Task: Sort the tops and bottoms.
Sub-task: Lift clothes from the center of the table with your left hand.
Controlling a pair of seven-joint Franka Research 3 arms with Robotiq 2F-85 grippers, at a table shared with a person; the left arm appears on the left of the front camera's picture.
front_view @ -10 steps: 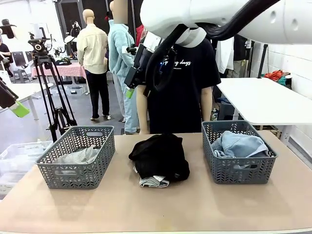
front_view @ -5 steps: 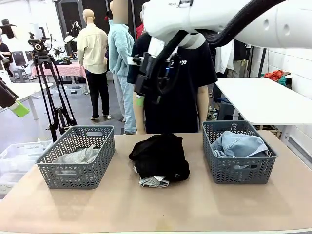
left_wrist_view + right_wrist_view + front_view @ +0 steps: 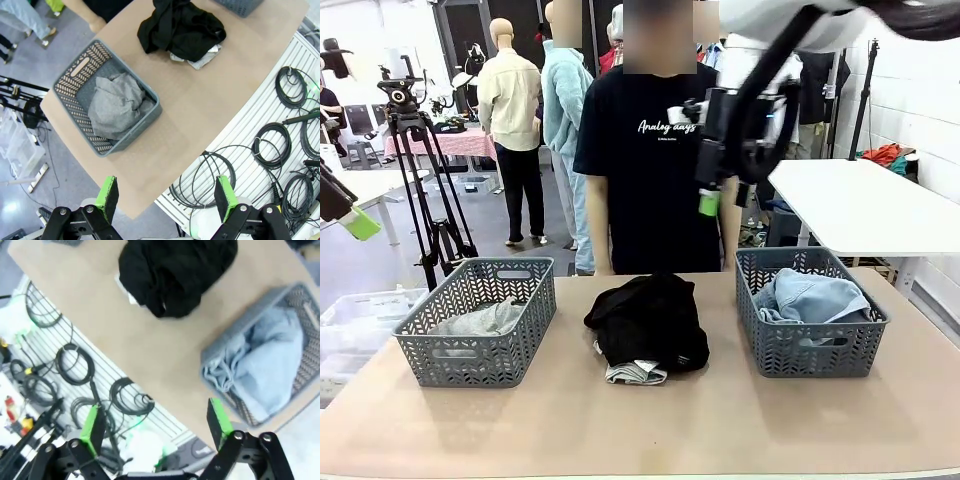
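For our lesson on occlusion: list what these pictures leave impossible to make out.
- Front view: pale cloth, mostly buried under the crumpled black garment.
- Front view: crumpled grey garment, lower part behind the grey lattice plastic basket's wall.
- Right wrist view: light blue denim garment, blurred; type unclear.

The front camera sits well above the counter's (image 3: 740, 420) near edge, facing the person (image 3: 660, 180) across it. Both wrist cameras hang high, looking steeply down. The left is over the basket of grey clothes (image 3: 80, 67). The right, blurred, is over the basket of blue denim (image 3: 239, 407). All three share the black pile (image 3: 650, 320).
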